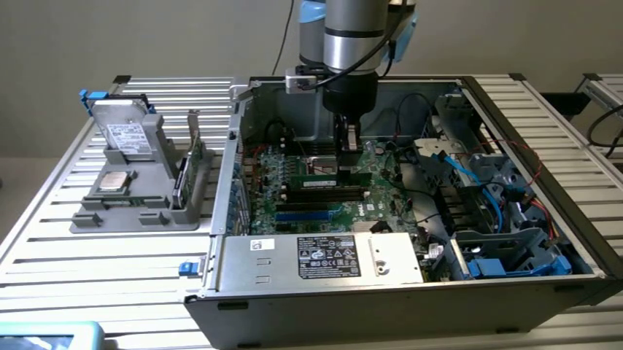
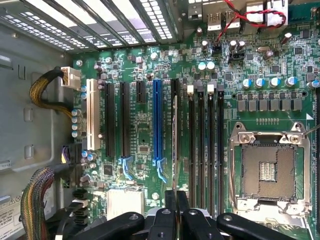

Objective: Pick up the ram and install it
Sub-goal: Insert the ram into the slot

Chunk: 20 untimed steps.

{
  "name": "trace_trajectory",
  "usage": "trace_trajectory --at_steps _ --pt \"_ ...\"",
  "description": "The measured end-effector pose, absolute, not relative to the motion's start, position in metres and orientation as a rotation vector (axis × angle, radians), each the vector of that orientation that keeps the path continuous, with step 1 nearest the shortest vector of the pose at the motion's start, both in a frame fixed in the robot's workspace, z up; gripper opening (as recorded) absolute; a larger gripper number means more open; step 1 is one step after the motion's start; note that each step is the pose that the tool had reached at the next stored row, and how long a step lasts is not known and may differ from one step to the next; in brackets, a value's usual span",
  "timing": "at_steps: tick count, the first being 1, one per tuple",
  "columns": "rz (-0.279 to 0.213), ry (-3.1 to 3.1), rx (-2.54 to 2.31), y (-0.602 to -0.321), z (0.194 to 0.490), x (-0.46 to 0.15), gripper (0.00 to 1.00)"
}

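Slatted table point(image 1: 58, 255), open computer case point(image 1: 389, 306), grey fixture point(image 1: 136, 208)

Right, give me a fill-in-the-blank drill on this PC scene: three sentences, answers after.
1. The end effector is shut on the slim green ___, holding it inside the open case.
2. Among the black slots on the motherboard, one long slot is coloured ___.
3. The CPU socket sits ___, with no processor in it.

Missing words: ram; blue; empty.
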State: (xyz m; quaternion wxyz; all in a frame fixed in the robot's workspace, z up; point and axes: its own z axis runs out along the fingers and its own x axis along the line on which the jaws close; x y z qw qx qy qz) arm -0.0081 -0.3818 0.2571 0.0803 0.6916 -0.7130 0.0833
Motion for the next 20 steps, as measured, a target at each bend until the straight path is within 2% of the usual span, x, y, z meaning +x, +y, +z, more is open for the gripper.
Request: trace_trajectory --at_steps 20 --pt "0.231 -2.137 2.074 -0.3744 0.2507 -0.0101 0.12"
